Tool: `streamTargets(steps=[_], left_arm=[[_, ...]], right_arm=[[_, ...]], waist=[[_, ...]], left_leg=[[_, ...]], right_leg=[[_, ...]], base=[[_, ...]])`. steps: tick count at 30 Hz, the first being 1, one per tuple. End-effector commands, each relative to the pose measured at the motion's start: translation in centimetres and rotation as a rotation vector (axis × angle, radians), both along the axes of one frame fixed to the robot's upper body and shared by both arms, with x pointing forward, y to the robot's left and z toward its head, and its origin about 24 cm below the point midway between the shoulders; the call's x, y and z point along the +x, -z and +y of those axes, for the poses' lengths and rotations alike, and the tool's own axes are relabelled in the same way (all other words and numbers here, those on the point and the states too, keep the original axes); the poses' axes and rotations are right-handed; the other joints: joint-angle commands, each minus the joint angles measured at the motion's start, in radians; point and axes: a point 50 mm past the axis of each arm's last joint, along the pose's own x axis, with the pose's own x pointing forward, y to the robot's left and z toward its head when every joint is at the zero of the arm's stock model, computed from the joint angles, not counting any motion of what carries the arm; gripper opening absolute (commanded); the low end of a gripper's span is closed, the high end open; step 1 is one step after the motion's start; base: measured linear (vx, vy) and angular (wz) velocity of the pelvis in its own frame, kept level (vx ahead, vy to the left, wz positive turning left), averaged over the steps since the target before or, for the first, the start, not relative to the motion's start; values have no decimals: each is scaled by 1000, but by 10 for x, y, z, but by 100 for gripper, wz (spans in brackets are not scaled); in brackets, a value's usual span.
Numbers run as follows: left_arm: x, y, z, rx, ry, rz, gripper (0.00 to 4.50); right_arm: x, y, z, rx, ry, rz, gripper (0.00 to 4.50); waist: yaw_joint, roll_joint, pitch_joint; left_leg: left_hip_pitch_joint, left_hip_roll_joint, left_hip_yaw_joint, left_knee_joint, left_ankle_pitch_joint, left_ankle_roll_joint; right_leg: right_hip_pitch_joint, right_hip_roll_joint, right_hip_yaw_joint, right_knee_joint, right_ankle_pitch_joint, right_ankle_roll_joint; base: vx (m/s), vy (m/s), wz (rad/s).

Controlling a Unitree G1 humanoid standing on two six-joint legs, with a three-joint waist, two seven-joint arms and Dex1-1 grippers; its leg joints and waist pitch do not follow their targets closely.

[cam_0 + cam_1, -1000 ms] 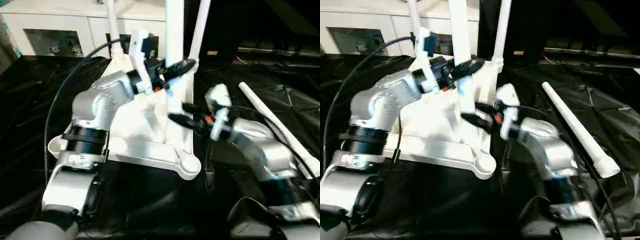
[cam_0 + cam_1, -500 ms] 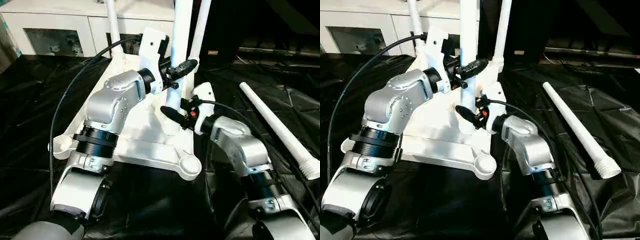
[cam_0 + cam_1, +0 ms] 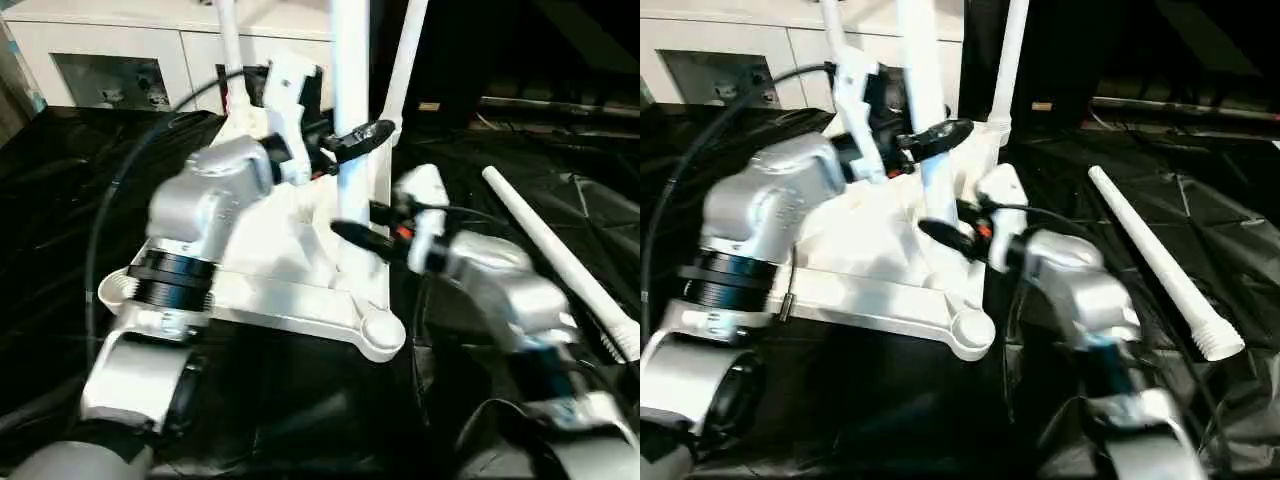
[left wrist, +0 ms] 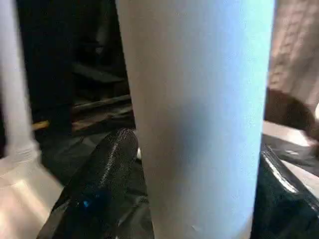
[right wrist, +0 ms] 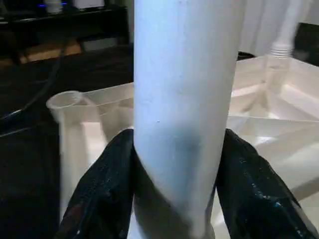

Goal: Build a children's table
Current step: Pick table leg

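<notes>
Right now your two arms are reaching forward over the upside-down white tabletop [image 3: 290, 250], which is lying on the black-covered work table [image 3: 60, 220]. Your left arm is bending up and in from the left, and its left gripper [image 3: 352, 140] is sitting high on the tall white leg [image 3: 350, 90] standing in the middle. In the left wrist view the leg [image 4: 194, 114] is standing between the two black fingers [image 4: 99, 184]; whether they are squeezing it or just sitting beside it is hard to tell. Your right arm is coming in from the right and pointing left, lower down. Its right gripper [image 3: 362, 228] is pinching the same leg near the bottom, with a black finger [image 5: 104, 184] pressing on each side of it.

Two more legs are standing in the far corner sockets, a thin one at the far left [image 3: 228, 45] and one at the far right [image 3: 405, 60]. The near right corner socket [image 3: 380, 328] is open. One loose leg [image 3: 550, 250] is lying on the black cover to your right, well apart from the tabletop. A white cabinet [image 3: 120, 60] is standing behind.
</notes>
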Motion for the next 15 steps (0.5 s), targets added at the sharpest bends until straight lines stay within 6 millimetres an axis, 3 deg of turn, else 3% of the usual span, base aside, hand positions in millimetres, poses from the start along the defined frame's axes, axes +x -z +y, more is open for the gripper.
streamTargets(steps=[1,3,8,15], left_arm=[[2,2,9,12,18,23,312],[3,3,10,13,25,31,274],[5,0,8,-35,22,47,229],[7,-2,9,-90,-10,71,199]], right_arm=[[-7,-12,-2,28,-84,-31,186],[-10,-14,-4,40,-111,-26,186],[-9,-16,-7,60,-98,-26,186],[-11,-18,-3,107,-116,-9,186]], waist=[[4,-5,-84],[5,2,-84],[5,-3,-83],[12,-10,-85]], left_leg=[[22,39,-19,-65,-159,29],[24,41,-21,-67,-179,19],[24,41,-21,-67,-197,1],[20,41,-20,-64,-159,17]], right_leg=[[57,-66,53,-64,-168,-198],[56,-66,53,-65,-189,-195],[56,-70,52,-69,-224,-194],[57,-68,52,-63,-189,-198]], base=[[0,0,0],[0,0,0],[0,0,0],[0,0,0]])
